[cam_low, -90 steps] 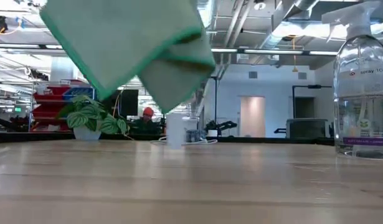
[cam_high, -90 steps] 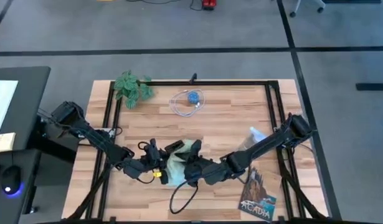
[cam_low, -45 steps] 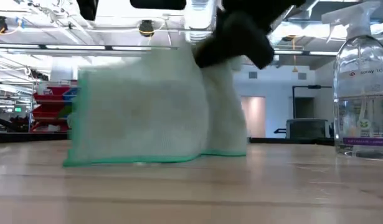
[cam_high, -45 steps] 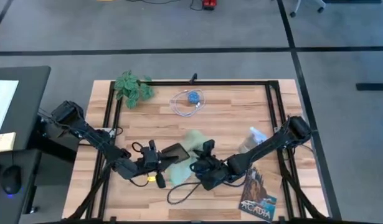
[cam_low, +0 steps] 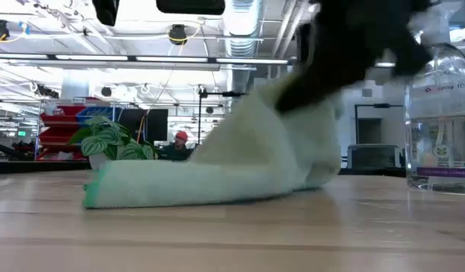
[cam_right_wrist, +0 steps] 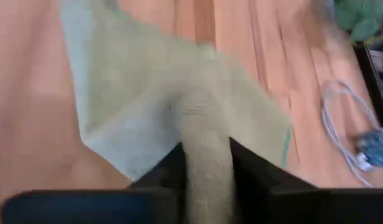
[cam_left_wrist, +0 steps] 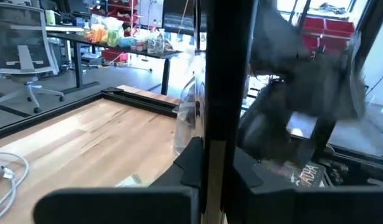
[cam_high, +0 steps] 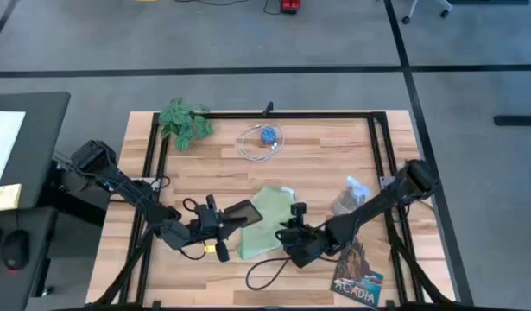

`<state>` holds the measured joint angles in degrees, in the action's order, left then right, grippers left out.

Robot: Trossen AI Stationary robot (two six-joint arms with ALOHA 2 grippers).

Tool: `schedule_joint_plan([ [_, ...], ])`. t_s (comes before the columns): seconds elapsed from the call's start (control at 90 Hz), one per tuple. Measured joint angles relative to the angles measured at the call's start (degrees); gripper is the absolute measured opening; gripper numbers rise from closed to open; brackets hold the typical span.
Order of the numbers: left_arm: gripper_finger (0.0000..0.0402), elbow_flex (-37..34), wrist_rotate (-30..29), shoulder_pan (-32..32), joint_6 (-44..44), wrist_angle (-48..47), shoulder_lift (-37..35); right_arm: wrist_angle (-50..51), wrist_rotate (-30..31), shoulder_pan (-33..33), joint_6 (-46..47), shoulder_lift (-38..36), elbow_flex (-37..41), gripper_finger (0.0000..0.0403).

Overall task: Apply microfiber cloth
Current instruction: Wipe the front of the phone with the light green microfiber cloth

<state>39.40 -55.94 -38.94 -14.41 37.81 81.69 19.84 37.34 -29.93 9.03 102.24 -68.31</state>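
Your right end effector point(cam_high: 293, 231) is clamped on 1 edge of the pale sage-green microfiber cloth point(cam_high: 267, 221), which 0.5 s ago hung upright and now lies spread on the wooden table point(cam_high: 317, 164). Beyond it, your left end effector point(cam_high: 220, 219) grips the flat black phone point(cam_high: 241, 211), ready for wiping.

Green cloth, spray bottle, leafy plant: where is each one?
green cloth point(cam_high: 267, 223), high view, on its flat middle.
spray bottle point(cam_low: 438, 125), low view, on its clear body.
leafy plant point(cam_high: 184, 122), high view, on its leaves.

arms: two dark, jointed, slender links
left tool point(cam_high: 215, 218): black, yellow marking beside it
right tool point(cam_high: 293, 226): black, trailing dark cable
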Motion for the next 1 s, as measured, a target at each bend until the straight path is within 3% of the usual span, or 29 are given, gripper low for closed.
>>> schedule_joint_plan([
  [0.167,0.0007,-0.03,3.23,0.02,-0.26,-1.16,0.02,-1.92,-0.55,0.55,0.07,-8.10,0.02,0.0224],
  [0.256,0.0007,-0.03,3.38,0.02,-0.22,-1.15,0.02,-8.29,-3.64,1.77,-2.13,-11.48,1.76,0.0258],
  [0.4,0.0007,-0.03,3.34,0.04,-0.21,-1.23,0.02,-18.52,-11.91,4.63,-3.80,-13.04,5.73,0.0274],
  [0.589,0.0007,-0.03,4.35,0.07,-0.20,-1.13,0.02,-33.24,-16.43,7.33,-4.46,-8.74,7.49,0.0271],
  [0.778,0.0007,-0.03,4.86,0.04,-0.17,-1.21,0.04,-44.21,-23.17,9.29,-4.70,-4.46,7.41,0.0217],
  [1.0,0.0019,-0.03,4.83,0.07,0.45,-1.20,0.07,-44.32,-23.75,10.29,-3.92,-3.52,7.43,0.0028],
])
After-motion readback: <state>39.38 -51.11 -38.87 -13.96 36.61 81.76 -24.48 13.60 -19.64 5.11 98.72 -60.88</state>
